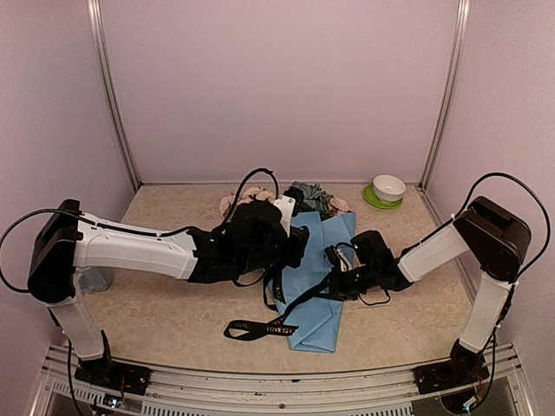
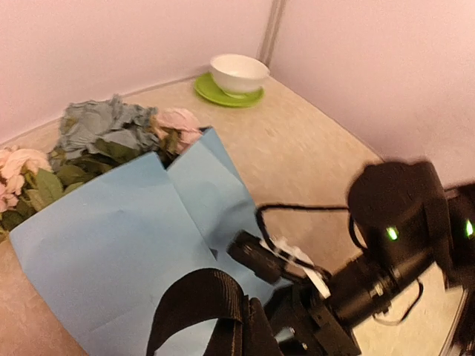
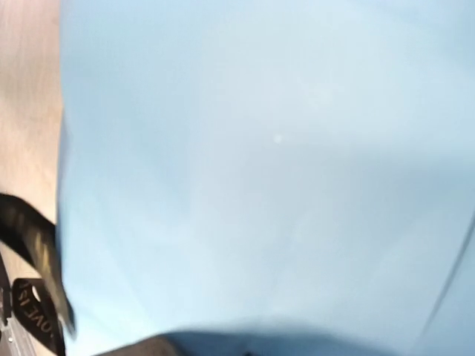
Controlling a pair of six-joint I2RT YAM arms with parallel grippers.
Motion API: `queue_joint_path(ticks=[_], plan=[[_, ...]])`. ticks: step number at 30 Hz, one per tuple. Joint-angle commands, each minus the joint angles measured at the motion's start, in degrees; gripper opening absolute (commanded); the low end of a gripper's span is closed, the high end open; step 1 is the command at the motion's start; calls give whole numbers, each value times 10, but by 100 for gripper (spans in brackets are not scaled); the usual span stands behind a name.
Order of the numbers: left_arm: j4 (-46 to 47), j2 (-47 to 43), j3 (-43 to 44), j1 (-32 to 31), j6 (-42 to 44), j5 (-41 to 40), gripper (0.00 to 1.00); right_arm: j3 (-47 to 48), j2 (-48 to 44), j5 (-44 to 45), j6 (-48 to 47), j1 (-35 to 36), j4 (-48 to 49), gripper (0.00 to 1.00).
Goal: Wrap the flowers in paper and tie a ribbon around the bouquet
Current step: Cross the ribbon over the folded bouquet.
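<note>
Table [image 1: 173,316] | arms low over bouquet [image 1: 328,230] | left tool [image 1: 299,245], right tool [image 1: 336,258] closed, hold unclear

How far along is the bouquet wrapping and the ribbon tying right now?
Done: the paper is folded over the flowers, with blooms poking out at the far end. In hand: the ribbon lies loosely looped across the wrap, with the left gripper and right gripper both shut close to it; whether either pinches it is unclear. Left: no knot shows, so the tying is not yet done.
</note>
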Motion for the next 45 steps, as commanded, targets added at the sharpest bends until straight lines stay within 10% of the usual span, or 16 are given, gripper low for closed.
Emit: queue_joint_path(ticks=[1,7,15,21,35,45], plan=[[39,-25,-6,-86,104,123,0,10,14,13,-3,1,-30,0],[56,-17,14,-144,143,288,0,15,6,9,-10,1,-33,0],[-55,75,111,-148,186,286,5,14,1,9,-16,1,-41,0],[-95,71,103,-145,226,173,97,18,-4,11,-22,1,-48,0],[-164,77,123,-144,295,54,91,19,-3,10,-25,1,-51,0],[-227,55,44,-18,189,177,80,24,-6,13,-31,1,-59,0]])
